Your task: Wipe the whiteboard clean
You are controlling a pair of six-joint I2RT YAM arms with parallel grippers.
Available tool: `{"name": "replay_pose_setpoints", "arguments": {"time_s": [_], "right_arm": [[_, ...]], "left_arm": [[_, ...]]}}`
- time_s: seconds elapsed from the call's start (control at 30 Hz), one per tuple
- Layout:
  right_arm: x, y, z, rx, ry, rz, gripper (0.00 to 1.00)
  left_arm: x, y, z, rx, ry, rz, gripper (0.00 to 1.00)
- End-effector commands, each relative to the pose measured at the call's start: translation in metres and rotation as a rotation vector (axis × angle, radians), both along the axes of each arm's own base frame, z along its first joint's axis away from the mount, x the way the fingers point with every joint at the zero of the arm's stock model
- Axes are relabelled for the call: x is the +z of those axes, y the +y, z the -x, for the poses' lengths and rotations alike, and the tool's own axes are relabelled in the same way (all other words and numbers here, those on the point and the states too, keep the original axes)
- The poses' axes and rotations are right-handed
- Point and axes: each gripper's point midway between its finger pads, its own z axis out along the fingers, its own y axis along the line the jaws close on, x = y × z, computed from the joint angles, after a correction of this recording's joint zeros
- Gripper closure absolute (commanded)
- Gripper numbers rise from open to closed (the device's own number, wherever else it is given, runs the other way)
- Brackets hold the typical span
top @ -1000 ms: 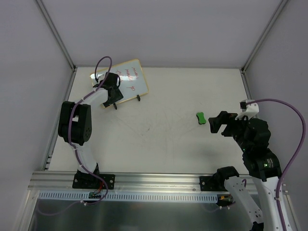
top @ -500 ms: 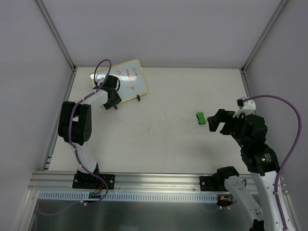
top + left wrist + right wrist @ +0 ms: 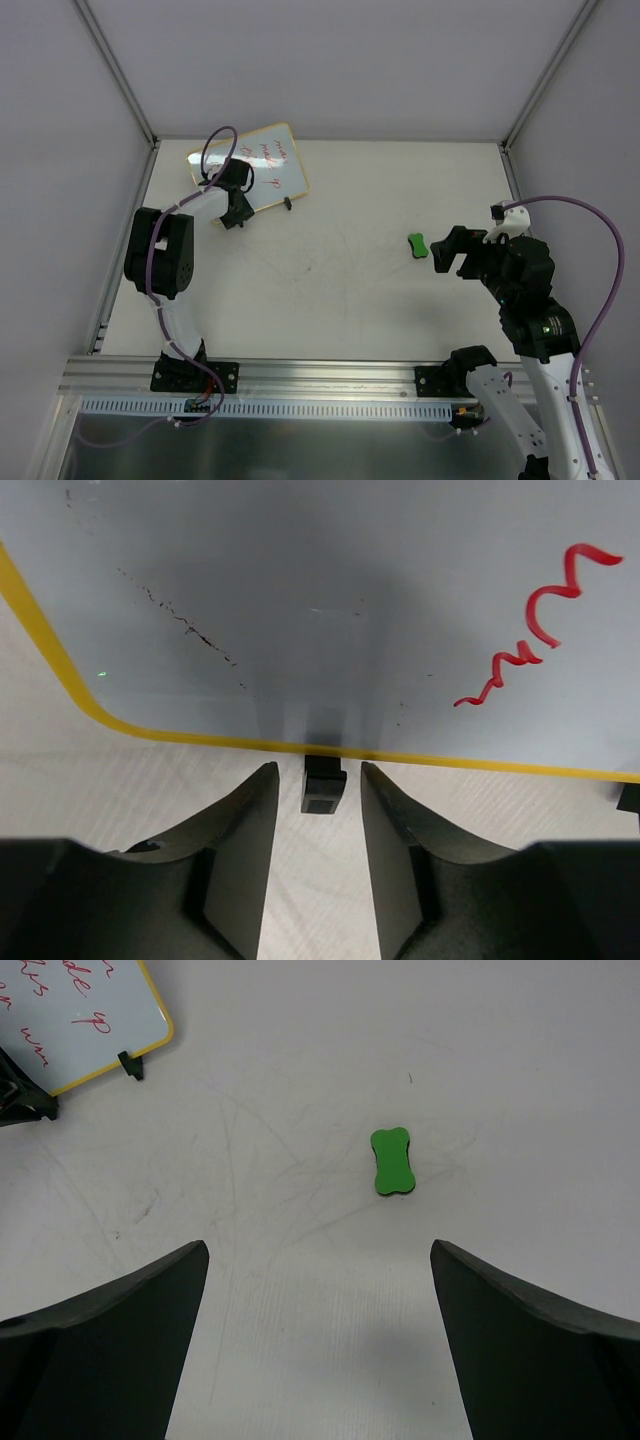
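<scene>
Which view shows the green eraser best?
Right wrist: the green eraser lies near the centre of the frame, unobstructed, with its bone shape clear. Top external shows it only as a small green speck right of centre. Left wrist misses it; that view is filled by the whiteboard.

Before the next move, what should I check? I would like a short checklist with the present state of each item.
1. The whiteboard has its black foot between the fingers of the left claw: ok.
2. Left claw closed on the black foot: not ok, gaps on both sides.
3. Right claw open: ok.
4. Green eraser held: not ok, it lies loose ahead of the right claw.
5. Red writing erased: not ok.
</scene>
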Motion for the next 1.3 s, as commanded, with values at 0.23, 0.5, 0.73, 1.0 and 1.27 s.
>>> {"name": "replay_pose_setpoints", "arguments": {"time_s": [0.23, 0.5, 0.73, 1.0, 1.27], "right_arm": [[0.016, 0.002, -0.002, 0.018, -0.070, 0.005, 0.01], [0.007, 0.001, -0.003, 0.019, -0.049, 0.016, 0.01], [0.000, 0.000, -0.004, 0.015, -0.035, 0.028, 0.01], [-0.015, -0.007, -0.005, -0.040, -0.002, 0.025, 0.01], [-0.043, -0.013, -0.005, -0.095, 0.062, 0.021, 0.01]], "left_arm": [[0.001, 0.002, -0.009, -0.016, 0.005, -0.035, 0.79], [0.000, -0.013, 0.002, -0.095, 0.025, -0.024, 1.00], [0.004, -0.057, 0.025, -0.213, 0.030, 0.017, 1.00], [0.002, -0.108, 0.081, -0.287, 0.049, 0.065, 1.00], [-0.006, -0.151, 0.140, -0.354, 0.068, 0.082, 1.00]]}}
